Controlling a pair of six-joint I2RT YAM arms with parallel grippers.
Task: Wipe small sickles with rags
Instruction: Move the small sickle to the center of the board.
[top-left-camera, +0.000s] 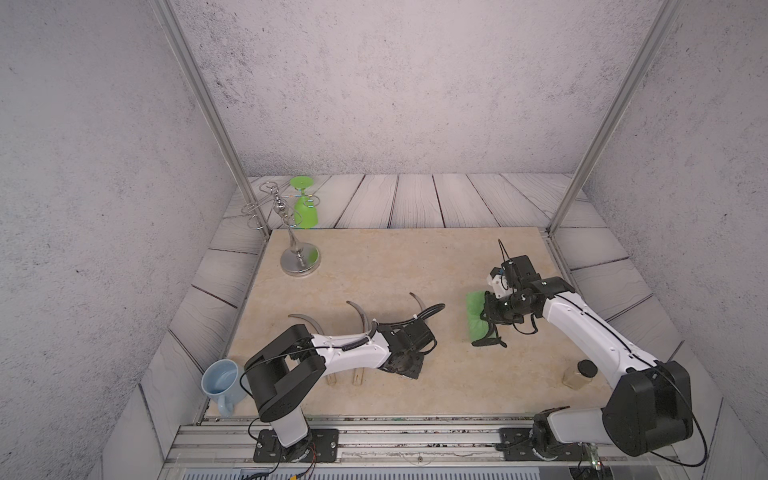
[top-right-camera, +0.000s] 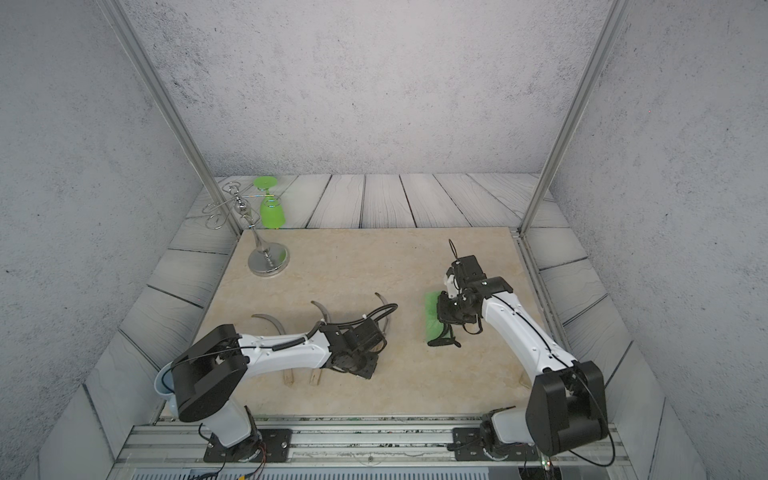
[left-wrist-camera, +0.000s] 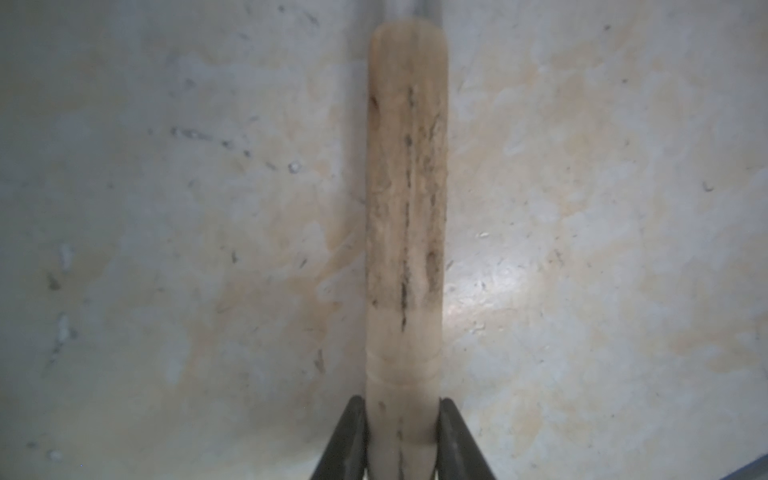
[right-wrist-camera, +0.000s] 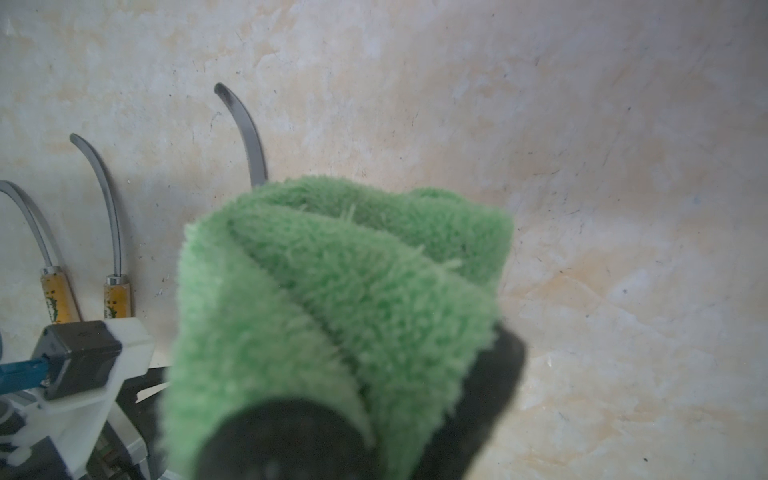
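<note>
Beige bench (top-left-camera: 374, 257). The right gripper (top-left-camera: 492, 318) is clamped on the green rag (top-left-camera: 476, 316), right of the middle. The left gripper (left-wrist-camera: 402, 415) is squeezed onto the plain-handled sickle (left-wrist-camera: 405, 208) near the front edge, with two orange-banded sickles (right-wrist-camera: 117, 297) lying alongside.

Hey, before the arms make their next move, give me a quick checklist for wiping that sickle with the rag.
1. Left gripper shut on plain sickle handle: ok.
2. Right gripper shut on green rag: ok.
3. Rag touching that sickle's blade: not ok, they are apart.
4. Two banded sickles apart from the gripped one: ok.
5. Gripped sickle lifted off the table: cannot tell.
</note>
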